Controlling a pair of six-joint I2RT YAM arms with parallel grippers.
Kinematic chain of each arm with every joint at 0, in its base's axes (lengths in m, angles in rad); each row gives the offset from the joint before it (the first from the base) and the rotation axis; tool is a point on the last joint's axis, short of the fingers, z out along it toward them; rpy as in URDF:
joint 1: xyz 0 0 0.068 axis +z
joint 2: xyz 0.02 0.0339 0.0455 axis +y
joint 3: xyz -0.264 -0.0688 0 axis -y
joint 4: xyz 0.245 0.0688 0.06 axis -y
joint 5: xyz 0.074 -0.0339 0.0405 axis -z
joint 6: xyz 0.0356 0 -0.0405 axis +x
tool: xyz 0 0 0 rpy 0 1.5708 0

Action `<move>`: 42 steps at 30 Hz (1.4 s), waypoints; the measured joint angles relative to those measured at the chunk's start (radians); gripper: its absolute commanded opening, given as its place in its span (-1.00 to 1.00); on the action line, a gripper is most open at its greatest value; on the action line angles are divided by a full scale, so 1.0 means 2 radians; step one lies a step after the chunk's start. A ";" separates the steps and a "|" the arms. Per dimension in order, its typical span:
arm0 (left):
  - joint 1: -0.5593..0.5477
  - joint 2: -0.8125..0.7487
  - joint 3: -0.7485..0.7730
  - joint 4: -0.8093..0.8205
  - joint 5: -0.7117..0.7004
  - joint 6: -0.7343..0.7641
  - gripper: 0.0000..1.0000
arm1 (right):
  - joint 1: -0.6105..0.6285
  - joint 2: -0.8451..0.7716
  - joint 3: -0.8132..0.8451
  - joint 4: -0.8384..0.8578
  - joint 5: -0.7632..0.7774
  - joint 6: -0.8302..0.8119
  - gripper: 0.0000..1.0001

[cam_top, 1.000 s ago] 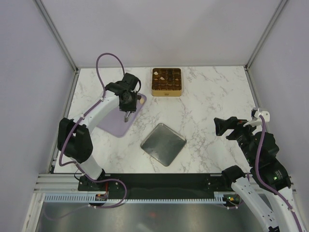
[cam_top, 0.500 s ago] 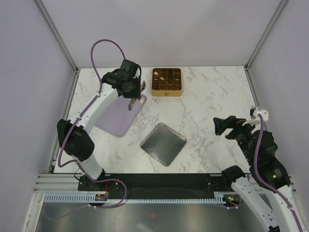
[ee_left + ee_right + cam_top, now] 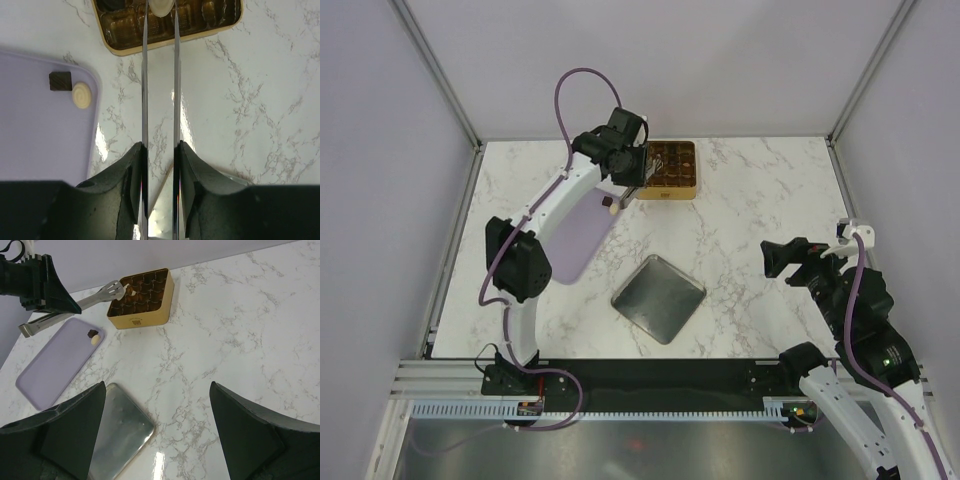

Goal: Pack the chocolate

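Two pieces of chocolate lie on the lilac board (image 3: 40, 115), in front and to the left of the left claw (image 3: 159, 155): a dark square (image 3: 60, 80) and, just beside it, a cream round (image 3: 81, 95). A third, a pale cream piece (image 3: 161, 7), sits straight ahead of that claw, pinched between the tips of the tongs (image 3: 144, 90). The claw is clenched on the tongs, whose two blades stand narrowly apart.

The tongs' long axis runs dead ahead from the claw, and the tips reach past the near wall of the gold tin (image 3: 210, 34). So the cream piece hangs over the grid of cells, at the tin's left side as the right wrist camera shows it (image 3: 132, 290). Which cell lies under it I cannot tell, nor whether the piece touches the tray.

By my reading, the step in hand is the drop. The piece must go straight down from the tips, so the claw needs only to lower a little and ease its squeeze.

The right claw (image 3: 157, 387) is spread wide and grasps nothing. It is well apart from the tin, with the silver lid (image 3: 117, 440) lying below and to its left. The left arm is plainly the nearer one for this work.
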State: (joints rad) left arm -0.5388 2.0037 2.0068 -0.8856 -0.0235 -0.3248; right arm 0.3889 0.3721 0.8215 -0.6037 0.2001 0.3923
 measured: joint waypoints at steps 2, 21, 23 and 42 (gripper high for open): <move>0.000 0.019 0.017 -0.001 0.001 0.003 -0.22 | 0.000 0.001 0.000 0.001 0.000 0.000 0.86; 0.000 0.097 0.060 0.014 -0.013 0.023 -0.10 | 0.000 0.005 0.000 0.003 0.001 0.000 0.86; 0.000 0.100 0.060 0.014 -0.014 0.023 -0.07 | 0.000 0.005 0.000 0.003 0.001 0.000 0.86; 0.000 0.039 0.019 0.018 -0.023 0.029 -0.01 | 0.000 0.005 0.000 0.002 0.001 0.002 0.85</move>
State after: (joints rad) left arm -0.5392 2.0811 2.0445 -0.8501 -0.0692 -0.2676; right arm 0.3889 0.3813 0.8215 -0.5991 0.2012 0.3969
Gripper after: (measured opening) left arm 0.496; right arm 0.927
